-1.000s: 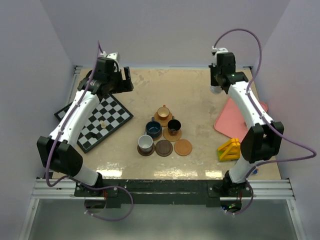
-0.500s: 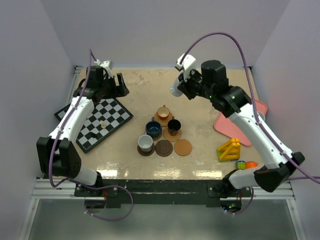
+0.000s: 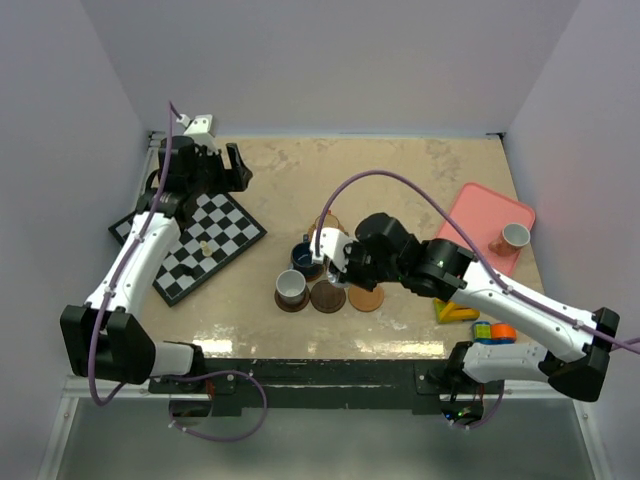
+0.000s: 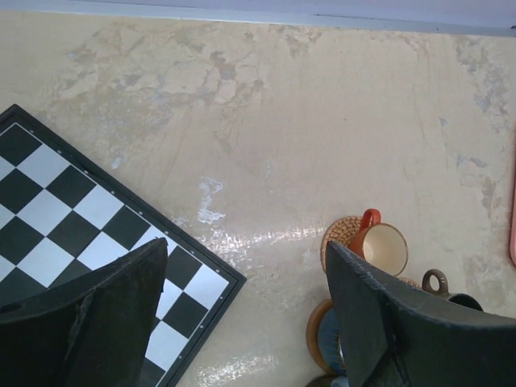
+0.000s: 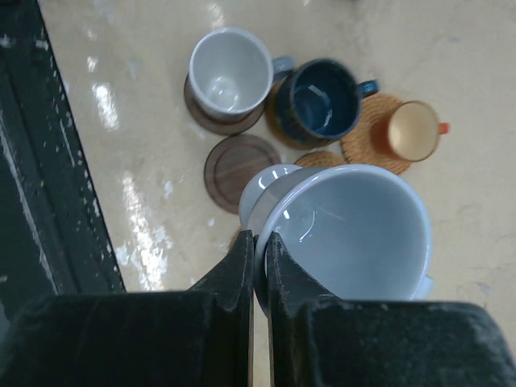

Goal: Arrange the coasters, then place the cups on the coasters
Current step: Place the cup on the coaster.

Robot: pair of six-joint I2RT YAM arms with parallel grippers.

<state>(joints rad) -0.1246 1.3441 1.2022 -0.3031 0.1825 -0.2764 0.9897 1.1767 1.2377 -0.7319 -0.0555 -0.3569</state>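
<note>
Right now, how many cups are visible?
6. Grouped mid-table: pale cup, dark blue cup, orange cup, black cup. One white cup in the right hand; the last cup on the pink tray. Black one seen only from left wrist.

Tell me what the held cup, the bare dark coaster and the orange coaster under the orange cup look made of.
Pale cup, pinched at the rim by the right gripper: probably glazed ceramic, glossy with bright reflections inside.
Dark coaster: likely wood, matte brown, with a concentric ring near the edge.
Orange coaster: seemingly woven fibre or rattan, with a textured braided surface.
</note>
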